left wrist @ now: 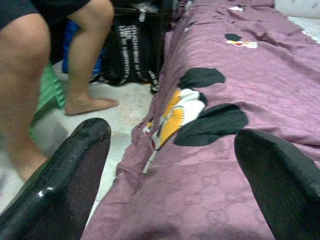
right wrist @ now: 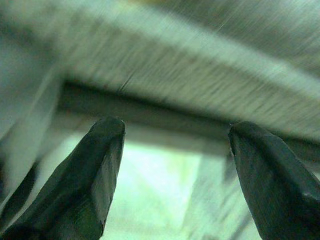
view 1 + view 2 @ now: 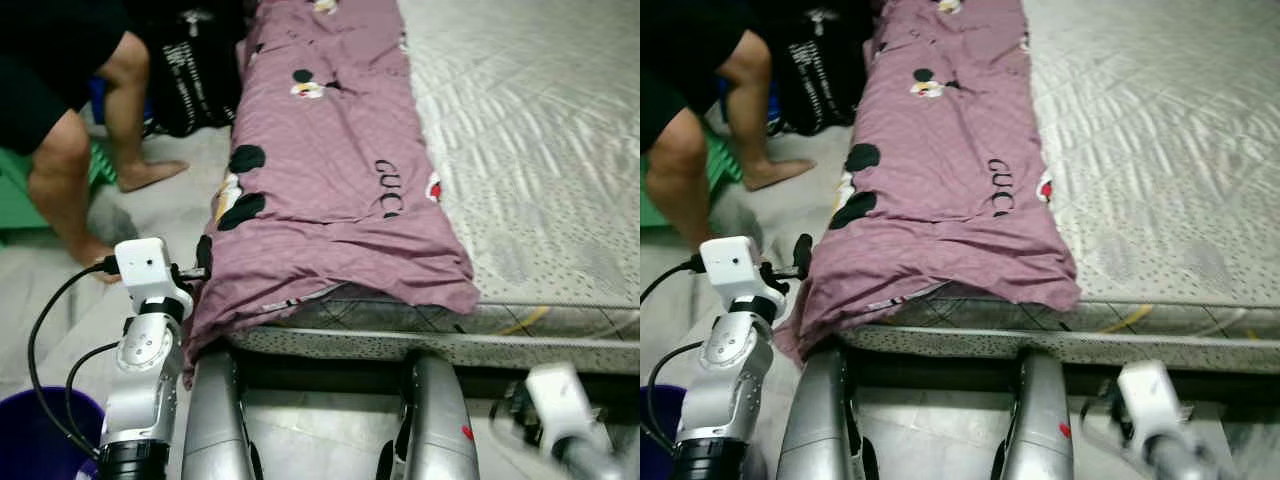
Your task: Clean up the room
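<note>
A mauve blanket (image 3: 330, 170) with cartoon prints lies lengthwise along the left side of a bare grey mattress (image 3: 540, 150). Its near end hangs over the mattress corner. My left gripper (image 3: 200, 262) is raised at the blanket's near left edge. In the left wrist view the left gripper (image 1: 172, 137) is open, its fingers apart with the purple cloth (image 1: 210, 165) just ahead of them. My right gripper (image 2: 175, 132) is open and low, pointing at the blurred mattress edge (image 2: 190, 75). Its white wrist (image 3: 555, 395) is at the lower right, in front of the bed.
A person (image 3: 60, 150) sits barefoot at the left, on a green stool (image 3: 15, 190). A black backpack (image 3: 195, 70) leans by the bed's far left side. A purple bucket (image 3: 40, 435) sits at my lower left.
</note>
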Motion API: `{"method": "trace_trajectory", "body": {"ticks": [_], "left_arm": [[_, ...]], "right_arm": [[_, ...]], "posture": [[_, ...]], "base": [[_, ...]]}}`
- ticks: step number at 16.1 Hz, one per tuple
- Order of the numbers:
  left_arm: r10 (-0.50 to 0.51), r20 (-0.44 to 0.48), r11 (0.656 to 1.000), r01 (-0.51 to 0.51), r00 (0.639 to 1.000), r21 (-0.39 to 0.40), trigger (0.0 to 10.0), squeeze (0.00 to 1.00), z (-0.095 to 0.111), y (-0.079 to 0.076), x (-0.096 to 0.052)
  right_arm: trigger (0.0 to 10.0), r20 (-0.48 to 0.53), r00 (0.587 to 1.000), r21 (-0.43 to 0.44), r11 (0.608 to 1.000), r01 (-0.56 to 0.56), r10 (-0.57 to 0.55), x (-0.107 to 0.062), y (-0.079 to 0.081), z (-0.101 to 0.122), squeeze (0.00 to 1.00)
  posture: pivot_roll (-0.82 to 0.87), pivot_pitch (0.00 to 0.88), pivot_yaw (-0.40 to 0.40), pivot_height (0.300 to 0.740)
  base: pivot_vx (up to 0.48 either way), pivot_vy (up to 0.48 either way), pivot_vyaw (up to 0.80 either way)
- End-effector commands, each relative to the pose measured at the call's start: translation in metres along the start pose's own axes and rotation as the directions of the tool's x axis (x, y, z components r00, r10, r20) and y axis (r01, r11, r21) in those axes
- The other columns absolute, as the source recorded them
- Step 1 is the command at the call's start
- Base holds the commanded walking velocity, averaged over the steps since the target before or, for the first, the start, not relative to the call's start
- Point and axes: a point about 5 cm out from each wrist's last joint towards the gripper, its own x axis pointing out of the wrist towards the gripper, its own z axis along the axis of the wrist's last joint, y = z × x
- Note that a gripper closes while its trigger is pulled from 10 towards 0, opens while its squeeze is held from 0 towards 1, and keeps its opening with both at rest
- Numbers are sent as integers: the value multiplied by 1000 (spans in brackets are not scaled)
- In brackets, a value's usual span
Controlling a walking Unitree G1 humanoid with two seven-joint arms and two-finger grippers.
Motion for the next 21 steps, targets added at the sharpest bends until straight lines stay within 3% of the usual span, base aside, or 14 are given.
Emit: {"method": "trace_trajectory", "body": {"ticks": [1,2,5,6,7,9,12,15,16,19,21], "left_arm": [[4,0,1000,-4,1000,9,10000,0,-1,3,1],[12,3,1000,-12,1000,9,10000,0,0,6,3],[19,14,1000,-19,1000,3,10000,0,2,5,5],[20,16,1000,-20,1000,1,10000,0,2,4,5],[21,13,1000,-21,1000,-2,10000,0,0,4,3],[17,1,1000,-17,1000,-11,10000,0,-3,2,2],[-4,-2,1000,4,1000,-20,10000,0,-2,-2,4],[-5,-7,1000,5,1000,-14,10000,0,-3,1,4],[-4,-9,1000,4,1000,-13,10000,0,-3,1,5],[-9,-15,1000,8,1000,-16,10000,0,-5,-1,4],[-7,-20,1000,7,1000,-18,10000,0,-6,1,3]], "right_arm": [[10000,107,991,5,997,81,-81,10,-14,32,0],[10000,288,946,55,988,142,-152,28,-24,89,0],[10000,493,854,185,979,82,-165,33,-26,171,0],[10000,516,845,217,976,25,-137,36,-20,191,0],[10000,489,868,229,973,-29,-89,40,-10,193,0],[10000,356,933,224,966,-131,43,52,21,176,0],[10000,211,977,312,946,-89,22,63,32,156,0],[10000,202,979,282,954,-98,40,66,30,152,0],[10000,137,984,213,967,-142,114,65,33,133,0],[10000,11,972,115,966,-234,234,51,39,90,0],[10000,-78,933,132,931,-339,351,36,42,58,0]], "posture": [[-25,23,10,500],[-25,14,8,500],[-12,3,2,500],[-8,2,-1,500],[-6,3,-2,500],[-6,3,-2,500],[6,4,2,500],[1,6,7,500],[0,6,6,500],[-4,11,1,500],[-17,13,4,500]], "base": [[0,0,0],[0,0,0],[0,0,0],[0,0,0],[0,0,0],[0,0,0],[0,0,0],[0,0,0],[0,0,0],[0,0,0],[0,0,0]]}}
